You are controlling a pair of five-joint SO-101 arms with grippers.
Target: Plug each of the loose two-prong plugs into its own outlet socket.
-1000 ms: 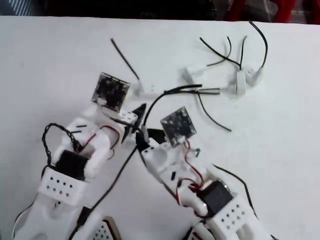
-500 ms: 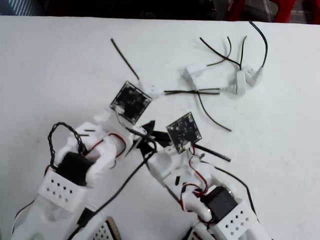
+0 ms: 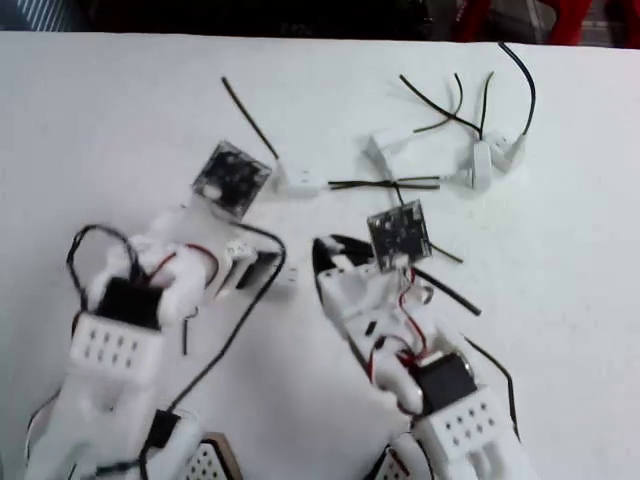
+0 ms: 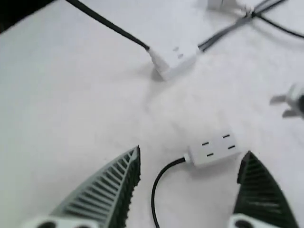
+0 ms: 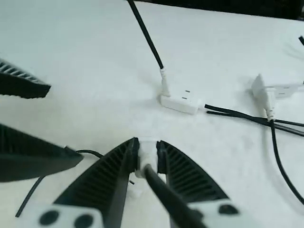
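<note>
From my station I saw the left gripper (image 4: pixel 192 153) spread wide and low over the table (image 3: pixel 120 90). Its two fingers stood either side of a white socket (image 4: pixel 213 149) without touching it. The socket lay flat with two pairs of slots facing up, and a black cord (image 4: pixel 159 183) curled off one end. In the high view it was a small white block just left of the frame's centre, at the tip of the left arm.

The right gripper (image 5: pixel 147 141) was pinching a white plug (image 5: pixel 146 154). The plug's black lead (image 5: pixel 166 197) ran back between the fingers toward the wrist. In the high view this gripper sat just right of centre, near the left one but apart from it. The plug was not in any socket.

The left wrist view also caught a white pronged piece (image 4: pixel 292 99) near the socket and clear of it. I could not tell whether it was the held plug.

A second socket (image 3: pixel 298 184) lay above centre in the high view. A black wire (image 3: pixel 245 112) ran from it toward the upper left, and thin wires (image 3: pixel 385 184) left its other end to the right. In the upper right of the frame lay a cluster of white pieces (image 3: pixel 482 165) tangled with more dark wires.
</note>
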